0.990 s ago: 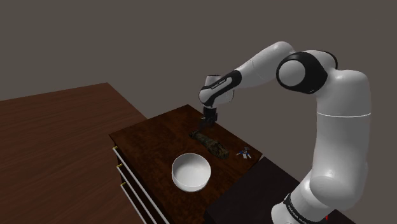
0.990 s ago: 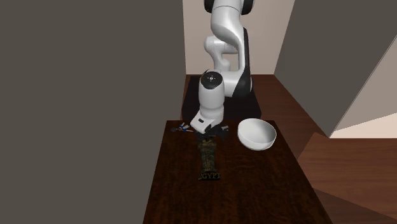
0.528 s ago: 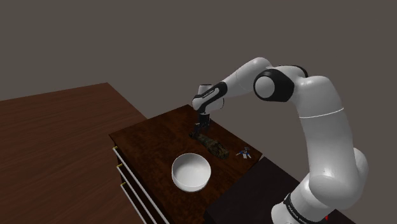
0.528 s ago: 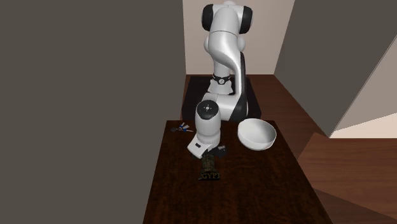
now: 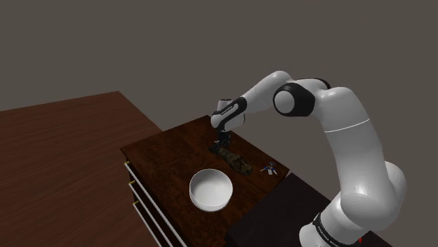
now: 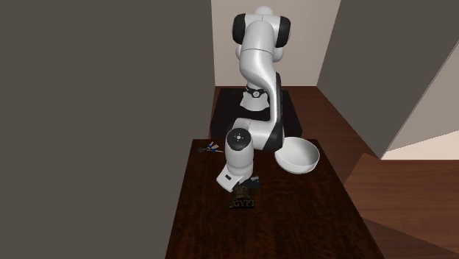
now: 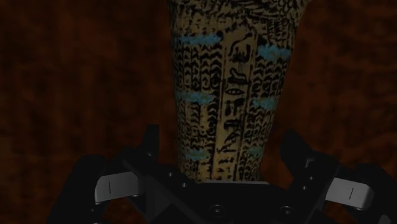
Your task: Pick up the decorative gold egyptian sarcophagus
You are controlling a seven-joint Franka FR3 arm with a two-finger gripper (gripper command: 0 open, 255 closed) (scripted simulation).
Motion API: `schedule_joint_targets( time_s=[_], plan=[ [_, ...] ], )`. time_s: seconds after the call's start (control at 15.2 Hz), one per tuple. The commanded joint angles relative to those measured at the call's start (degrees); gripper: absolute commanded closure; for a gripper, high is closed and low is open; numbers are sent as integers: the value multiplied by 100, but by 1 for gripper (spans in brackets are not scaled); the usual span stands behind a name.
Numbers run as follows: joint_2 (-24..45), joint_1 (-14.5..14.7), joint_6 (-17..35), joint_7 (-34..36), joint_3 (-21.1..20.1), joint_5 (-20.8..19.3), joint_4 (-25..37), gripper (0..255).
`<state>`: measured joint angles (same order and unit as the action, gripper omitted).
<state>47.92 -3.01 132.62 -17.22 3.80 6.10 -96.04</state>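
The sarcophagus [image 5: 234, 159] lies flat on the dark wooden cabinet top [image 5: 165, 154], a long tan piece with black hieroglyphs and pale blue bands [image 7: 230, 83]. My gripper [image 5: 222, 139] hangs point-down over its end farthest from the stand. In the wrist view the gripper [image 7: 221, 151] is open, one black finger [image 7: 151, 141] on each side of the narrow end, with small gaps and no contact. In the second exterior view the hand covers most of the sarcophagus [image 6: 243, 201]; its near end pokes out below the gripper [image 6: 240, 188].
A white bowl [image 5: 210, 189] sits near the cabinet's front edge, beside the sarcophagus [image 6: 297, 155]. A small blue and white object [image 5: 269, 168] lies by the stand-side corner [image 6: 211, 148]. Drawers run down the cabinet's front [image 5: 144, 207]. Wooden floor lies around it.
The hand has travelled along the sarcophagus away from the stand, from its stand-side end toward its far end. The sarcophagus, bowl and small object have not moved.
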Motion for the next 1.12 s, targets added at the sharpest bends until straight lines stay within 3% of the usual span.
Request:
schedule_joint_targets(
  time_s=[0.0, 0.59, 1.06],
  plan=[
    [25, 0, 10, 1, -2, 2, 18, 255],
    [22, 0, 19, 0, -2, 2, 6, 255],
    [-426, 22, -262, 21, 29, -29, -160, 255]
  ],
)
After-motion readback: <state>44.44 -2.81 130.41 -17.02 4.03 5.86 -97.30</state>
